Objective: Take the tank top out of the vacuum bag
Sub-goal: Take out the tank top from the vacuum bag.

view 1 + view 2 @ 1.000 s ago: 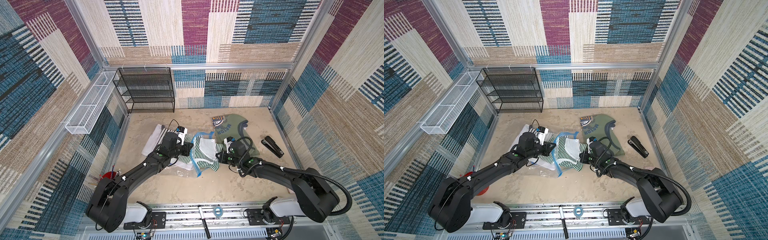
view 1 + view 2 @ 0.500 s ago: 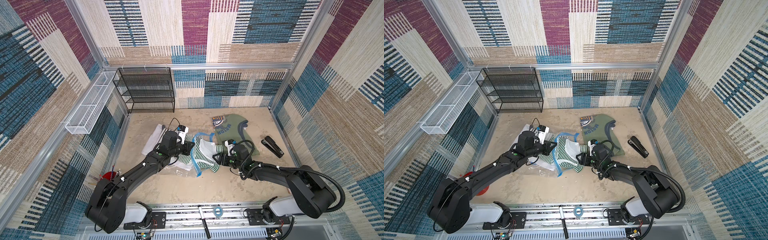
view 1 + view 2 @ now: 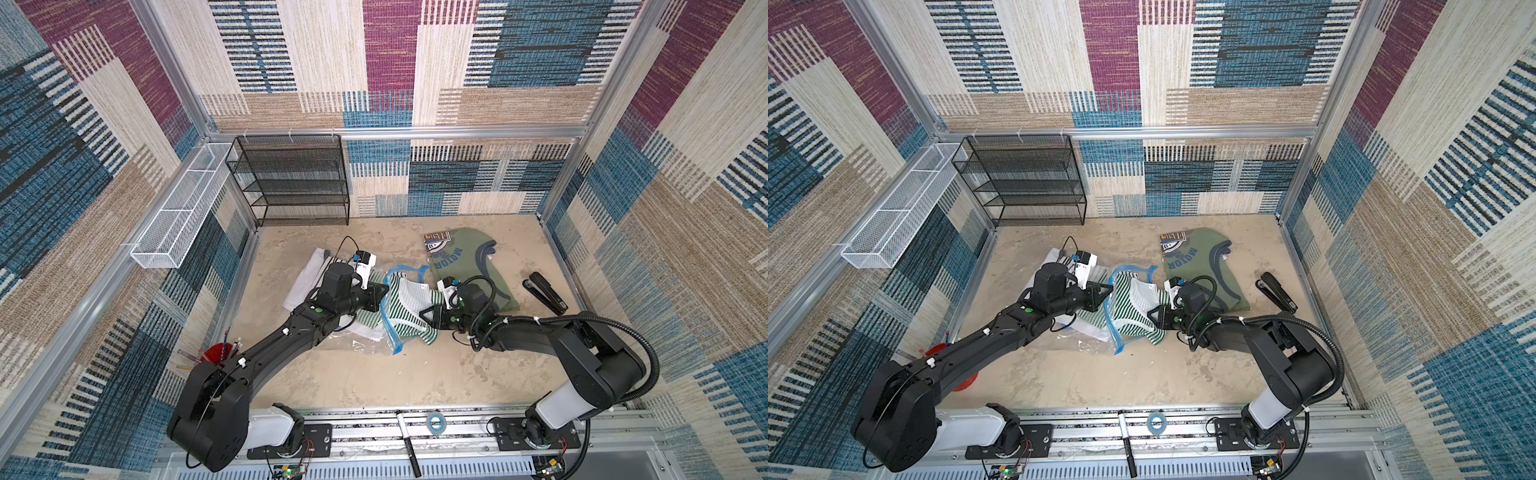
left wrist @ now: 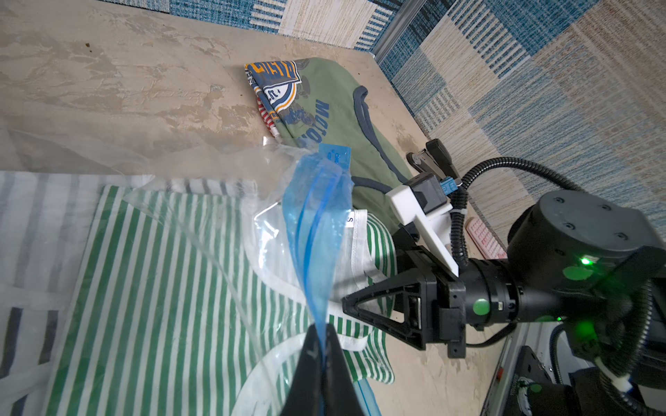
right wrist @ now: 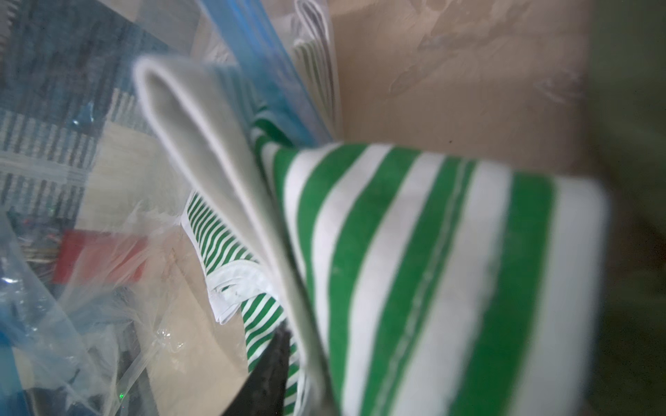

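my left gripper (image 4: 322, 347) pinches the vacuum bag's (image 3: 358, 338) blue zip strip (image 4: 312, 230), mid-table. the green-striped tank top (image 3: 409, 300) lies partly out of its mouth; my right gripper (image 3: 424, 313) meets its hem, grip unclear.

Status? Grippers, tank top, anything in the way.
Left gripper shut on vacuum bag zip strip. Right gripper at tank top edge, grip unclear. Tank top partly out the bag mouth. Green shirt lies beside right gripper, not blocking.

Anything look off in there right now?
No spill or damage shows. The vacuum bag has its blue zip strip twisted upright, pinched in the shut left gripper; the striped tank top lies partly out. A marker lies on the base rail.
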Motion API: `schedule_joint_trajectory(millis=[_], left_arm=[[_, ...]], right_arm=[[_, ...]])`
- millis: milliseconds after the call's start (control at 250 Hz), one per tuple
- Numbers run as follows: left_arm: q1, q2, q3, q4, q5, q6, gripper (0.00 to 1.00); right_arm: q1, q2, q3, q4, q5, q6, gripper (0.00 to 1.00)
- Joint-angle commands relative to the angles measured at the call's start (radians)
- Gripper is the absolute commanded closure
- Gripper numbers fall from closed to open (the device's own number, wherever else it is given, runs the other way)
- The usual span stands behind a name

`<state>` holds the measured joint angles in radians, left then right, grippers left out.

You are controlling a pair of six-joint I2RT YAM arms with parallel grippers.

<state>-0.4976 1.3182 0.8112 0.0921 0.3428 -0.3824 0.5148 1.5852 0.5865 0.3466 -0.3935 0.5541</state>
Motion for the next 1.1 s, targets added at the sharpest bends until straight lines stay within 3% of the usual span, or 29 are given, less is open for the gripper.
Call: schedule_joint_trajectory(millis=[0,52,204,352,488,832,1096], left_arm=[[0.001,-0.005,0.000,0.026,-0.008,-0.001,1.00],[0.001,-0.004,0.003,0.016,-0.024,-0.006,1.00],[0.001,-0.007,-0.007,0.009,-0.069,-0.003,1.00],[0.003,-0.010,-0.019,-0.002,-0.098,0.007,1.00],[0.002,-0.006,-0.015,-0.017,-0.101,0.019,1.00],[0.003,-0.043,-0.017,-0.019,-0.091,0.028,1.00],[0.002,-0.073,-0.034,-0.010,-0.076,0.027,1.00]], right_arm=[[0.001,-0.019,0.010,-0.040,-0.007,-0.025,0.84],[0.001,-0.043,0.005,-0.061,0.001,-0.028,0.94],[0.000,-0.134,0.027,-0.175,0.019,-0.046,1.00],[0.001,-0.225,0.076,-0.306,0.000,-0.064,1.00],[0.000,-0.277,0.165,-0.441,-0.132,-0.054,1.00],[-0.026,-0.409,0.505,-0.793,-0.207,0.138,1.00],[-0.131,-0.439,0.642,-0.790,-0.204,0.351,1.00]])
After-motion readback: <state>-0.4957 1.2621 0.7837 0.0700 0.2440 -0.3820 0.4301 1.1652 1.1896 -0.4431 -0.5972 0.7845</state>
